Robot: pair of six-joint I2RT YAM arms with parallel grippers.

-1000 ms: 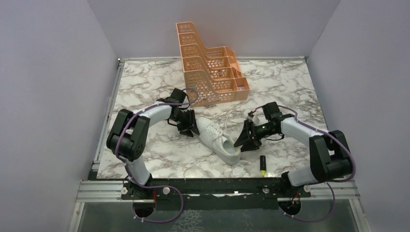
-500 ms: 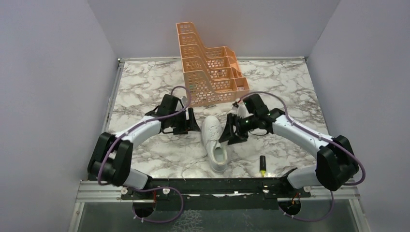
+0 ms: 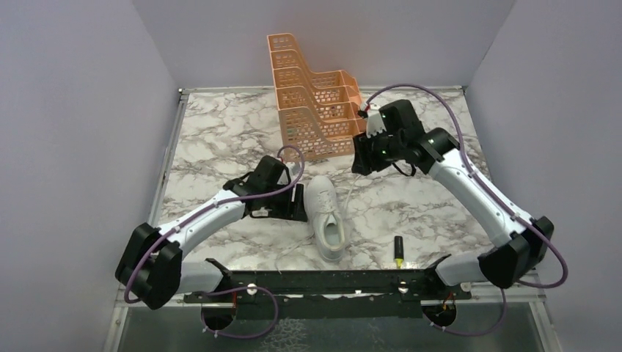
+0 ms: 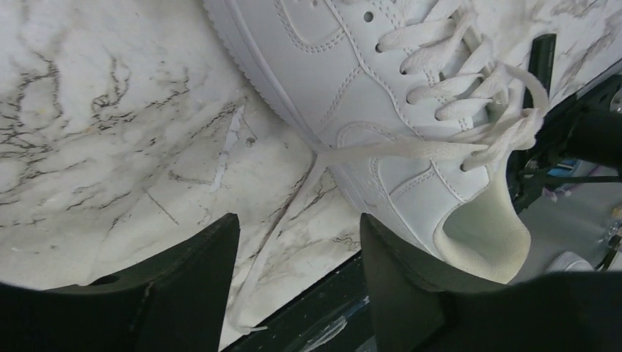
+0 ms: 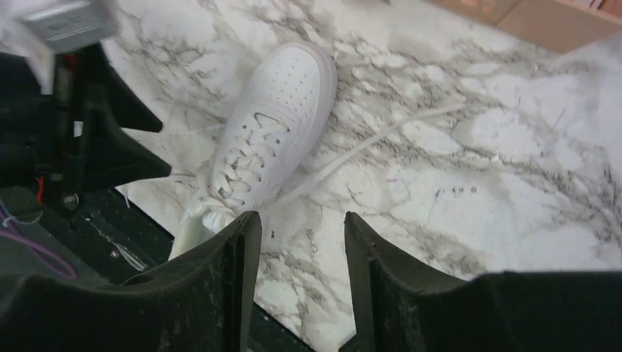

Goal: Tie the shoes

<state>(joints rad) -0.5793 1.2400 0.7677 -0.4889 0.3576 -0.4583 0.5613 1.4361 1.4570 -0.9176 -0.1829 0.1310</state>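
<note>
Sneaker (image 3: 327,213) lay on the marble table (image 3: 220,125) just beside the left gripper (image 3: 296,206), on that gripper's right. Its long axis ran from the heel, nearest the arm bases, to the toe pointing at the orange rack (image 3: 315,110). The left gripper's fingers stood parted and empty, low over the table. One loose lace (image 4: 282,213) trailed from the eyelets across the marble beneath the gap between them. The right gripper (image 3: 361,158) hung raised and well apart from the shoe, beyond its toe and to the right, its fingers also spread with nothing in them. The other lace (image 5: 367,143) lay stretched out on the marble on that side of the shoe. By this showing the left arm was much the nearer, and the lace beneath it looked the readier to pick up. Neither lace was tied.
</note>
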